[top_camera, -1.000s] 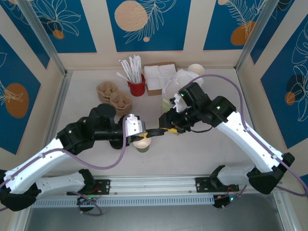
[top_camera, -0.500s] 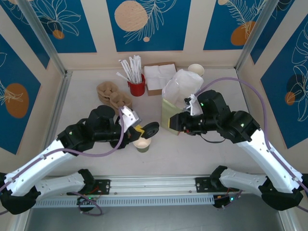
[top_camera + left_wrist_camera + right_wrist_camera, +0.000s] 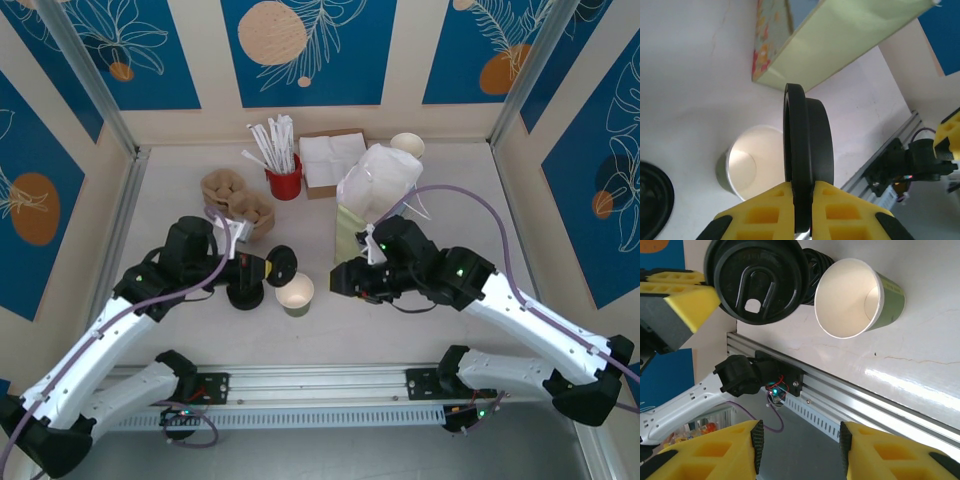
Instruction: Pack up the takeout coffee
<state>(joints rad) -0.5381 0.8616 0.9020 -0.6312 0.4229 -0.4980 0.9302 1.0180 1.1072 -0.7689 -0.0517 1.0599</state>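
**Change noted.** A second back your two grippers met over the cup with the lid between them. Now the left gripper (image 3: 268, 267) has drawn back toward the left of the top view. It is clamped on the rim of the black lid (image 3: 282, 265) and carries it on edge. The right gripper (image 3: 345, 280) has backed off to centre-right, its jaws partly apart with nothing in them. My reading is that the lid has passed to your left arm and the cup stands uncovered, so capping it likely comes before packing.

**Item 1, takeout coffee cup (image 3: 295, 293).** Centre of the top view, upright on the tabletop (image 3: 400, 335), just below and right of the held lid and not touching it. Tapered paper with a matte olive-green outside, a smooth white inside and a rolled rim. No liquid is visible.

**Item 2, lid.** Round, rigid-looking plastic with a slight sheen and a raised rim. It has a moulded sip tab with a small hole.

**Item 3, stack of black lids.** Lies flat on the tabletop just left of the cup. It is low, round and dull.

**Item 4, pale green paper bag (image 3: 350, 228).** Up and right of the cup, with flat, crisp sides. White crinkled film (image 3: 380, 175) is bunched above it.

**Item 5, back row.** Brown moulded-pulp carriers (image 3: 240, 200) with a rough finish. A glossy red cup (image 3: 284, 184) holds white wrapped sticks. Beside these are folded white napkins (image 3: 333, 158) and stacked cream cups (image 3: 407, 145).
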